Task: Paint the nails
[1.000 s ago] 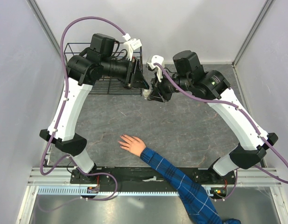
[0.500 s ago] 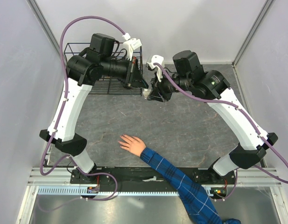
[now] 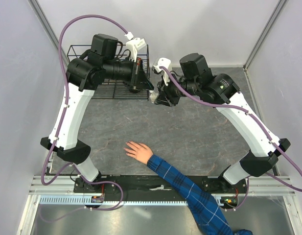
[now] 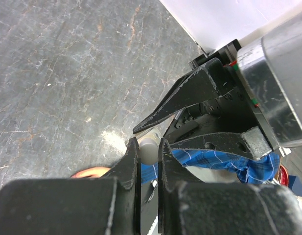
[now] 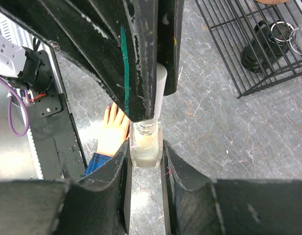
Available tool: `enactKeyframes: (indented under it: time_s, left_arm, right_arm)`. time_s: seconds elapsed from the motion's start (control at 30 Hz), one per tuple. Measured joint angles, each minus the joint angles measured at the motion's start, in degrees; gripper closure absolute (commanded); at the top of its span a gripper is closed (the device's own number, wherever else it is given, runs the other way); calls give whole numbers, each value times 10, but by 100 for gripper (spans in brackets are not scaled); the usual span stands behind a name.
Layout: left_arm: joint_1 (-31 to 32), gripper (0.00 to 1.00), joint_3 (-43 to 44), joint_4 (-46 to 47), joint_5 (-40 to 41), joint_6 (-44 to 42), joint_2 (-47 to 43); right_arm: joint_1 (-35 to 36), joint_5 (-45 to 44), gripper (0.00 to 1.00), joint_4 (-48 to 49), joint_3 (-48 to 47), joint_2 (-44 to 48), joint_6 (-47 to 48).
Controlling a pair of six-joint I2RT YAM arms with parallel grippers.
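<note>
A bare hand (image 3: 138, 151) with a blue plaid sleeve (image 3: 190, 193) lies palm down near the table's front; its nails are too small to make out from above. My right gripper (image 3: 154, 98) is shut on a small clear bottle (image 5: 147, 144) and holds it well above the table. My left gripper (image 3: 147, 84) is shut on the bottle's white cap (image 4: 149, 149), which also shows in the right wrist view (image 5: 161, 88). In that view the hand (image 5: 113, 129) lies below the bottle, one fingertip looking reddish.
A black wire basket (image 3: 77, 49) stands at the back left, behind my left arm; in the right wrist view it (image 5: 224, 44) holds a dark object (image 5: 261, 44). Grey walls close in the table on three sides.
Both grippers, joined at the bottle and cap, have barely moved. The hand has not moved.
</note>
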State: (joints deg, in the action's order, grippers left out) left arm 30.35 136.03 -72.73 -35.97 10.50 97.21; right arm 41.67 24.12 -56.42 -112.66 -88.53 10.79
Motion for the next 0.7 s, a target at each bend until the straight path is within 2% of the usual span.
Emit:
enactKeyframes:
  time_s: [0.7]
  left_arm:
    - [-14, 98, 3, 5, 16, 7, -11]
  right_arm:
    - [1, -2, 100, -2, 0, -3, 0]
